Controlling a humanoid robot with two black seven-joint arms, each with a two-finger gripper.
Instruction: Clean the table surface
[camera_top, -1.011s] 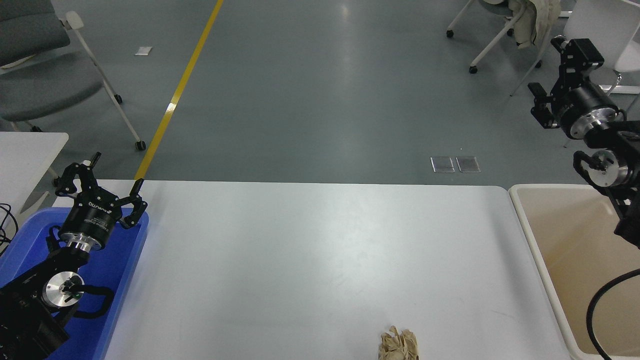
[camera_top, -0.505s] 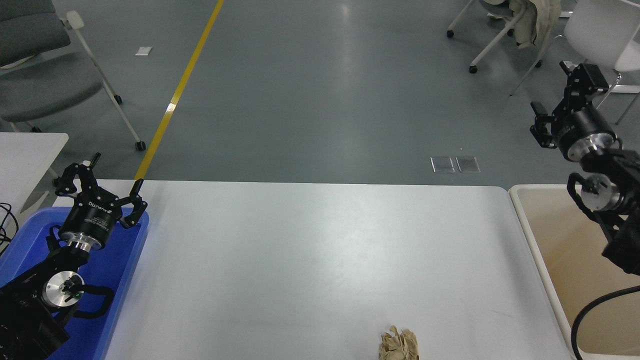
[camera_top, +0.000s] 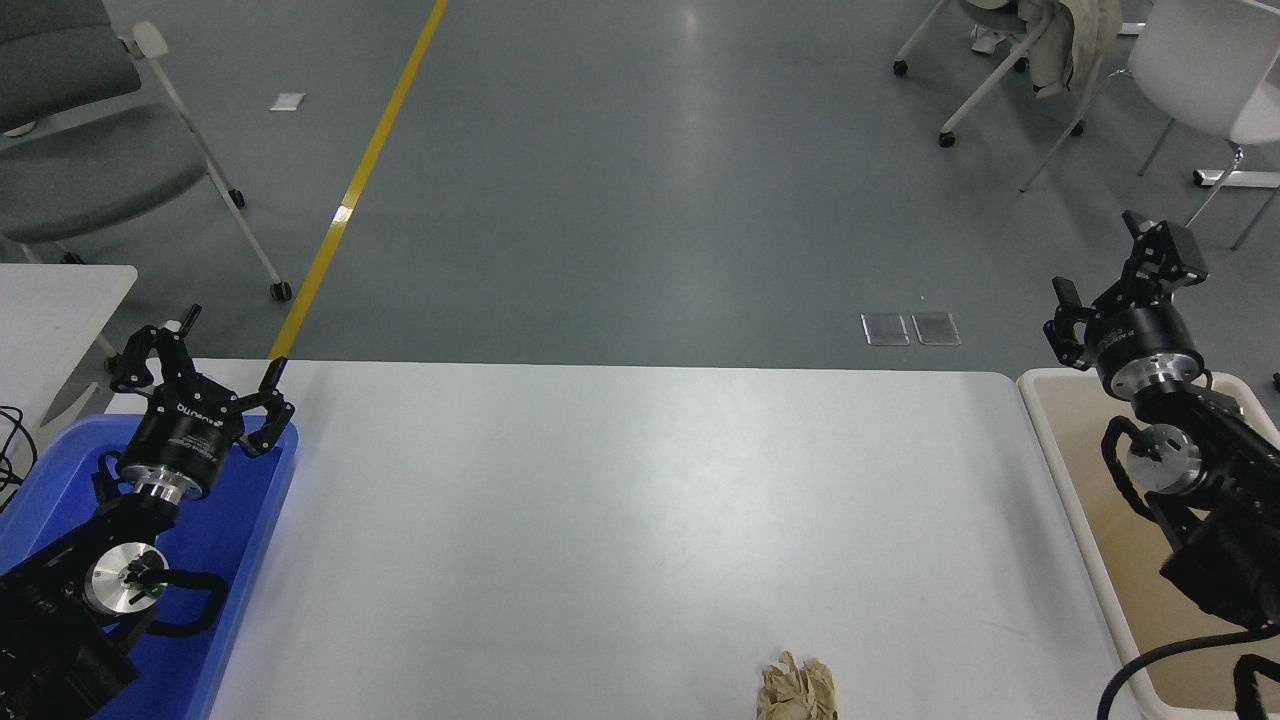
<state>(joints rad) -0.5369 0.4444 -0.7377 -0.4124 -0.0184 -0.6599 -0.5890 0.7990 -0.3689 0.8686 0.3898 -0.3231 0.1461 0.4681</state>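
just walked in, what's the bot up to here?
Table cleanup. One crumpled brown paper wad lies on the table surface at its near edge, untouched. The right gripper is open and empty, raised above the far end of the beige bin beside the table. The left gripper is open, parked over the blue bin.

Support: the table surface (camera_top: 620, 520), a wide matte white-grey top with rounded far corners.
On it: one crumpled brown paper wad (camera_top: 797, 690) at the near edge, right of centre, partly cut off by the picture's bottom edge.
Left end: a blue tray (camera_top: 262, 500) just beside it.
Right end: a beige bin (camera_top: 1065, 480) just beside it.
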